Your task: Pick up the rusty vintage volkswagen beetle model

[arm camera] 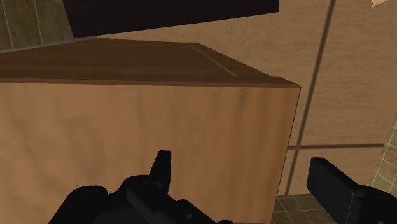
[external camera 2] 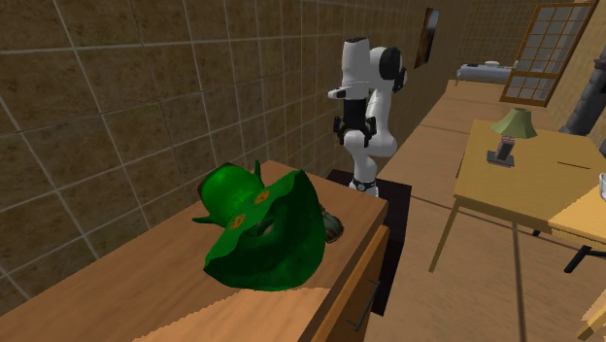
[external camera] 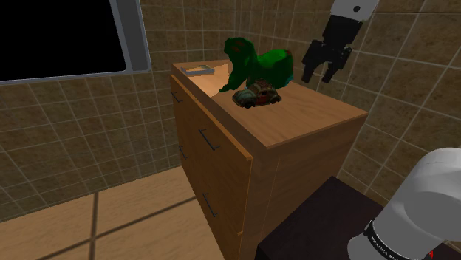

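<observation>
On the top of a wooden cabinet point(external camera: 318, 118) with drawer fronts, near the middle of that top: a small rusty Beetle model point(external camera: 257, 97), upright on its wheels, tucked right against a bulky glossy green figure point(external camera: 260, 65) at its far side, touching or nearly so. Seen from the cabinet's other end, just a sliver of the car peeping out past the green bulk, hence best reached from the bare side of the cabinet top, not across the figure. Above the cabinet's end nearest the stand, clear of the wood and well apart from the car: an all-black gripper point(external camera: 318, 77) hanging from a white arm point(external camera: 353, 9), pointed downward. Its fingers point(arm camera: 163, 167) spread wide and clasping nothing, one over bare wood grain, the other past the cabinet's edge; probably opened ahead of time for straddling the car's narrow body. Judged as the approach stage: nothing lifted, travel along the cabinet top toward the model and a descent yet to come. Likely hazard: brushing the green figure and nudging the car askew. Beyond the figure, at the cabinet's far end, a flat grey object point(external camera: 201, 71).
</observation>
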Robot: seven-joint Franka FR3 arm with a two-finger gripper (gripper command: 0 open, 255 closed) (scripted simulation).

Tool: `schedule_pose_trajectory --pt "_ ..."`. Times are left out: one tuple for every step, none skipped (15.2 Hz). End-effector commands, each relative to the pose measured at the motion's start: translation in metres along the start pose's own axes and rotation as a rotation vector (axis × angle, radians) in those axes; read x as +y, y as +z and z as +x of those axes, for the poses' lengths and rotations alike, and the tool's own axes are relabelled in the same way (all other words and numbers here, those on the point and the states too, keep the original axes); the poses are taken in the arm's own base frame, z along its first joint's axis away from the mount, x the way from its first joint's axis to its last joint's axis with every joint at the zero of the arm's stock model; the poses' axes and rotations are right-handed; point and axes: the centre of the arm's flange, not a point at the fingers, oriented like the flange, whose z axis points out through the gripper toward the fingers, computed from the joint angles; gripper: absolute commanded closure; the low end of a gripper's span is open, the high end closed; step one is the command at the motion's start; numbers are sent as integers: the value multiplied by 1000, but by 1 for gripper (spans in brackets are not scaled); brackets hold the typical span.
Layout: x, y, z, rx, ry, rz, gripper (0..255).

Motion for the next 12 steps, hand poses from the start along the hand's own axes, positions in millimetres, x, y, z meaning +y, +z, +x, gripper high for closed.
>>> schedule_pose_trajectory --pt "0 0 0 0 0 0 0" --pt "1 3 13 -2 -2 -5 0" --pt "2 6 26 -4 -5 -10 0" --pt "3 9 39 -7 -7 -15 0" --pt "4 12 52 -9 -10 -19 0" --pt "4 15 65 -11 -12 -24 0" --pt "5 18 79 -13 -14 -29 0" --pt "6 21 92 -16 -17 -34 0" --pt "7 24 105 -18 -19 -39 0" --pt "8 28 118 -20 -21 -44 0" --pt "8 31 131 -22 -24 -49 0" --pt "9 34 144 -25 -26 -53 0"
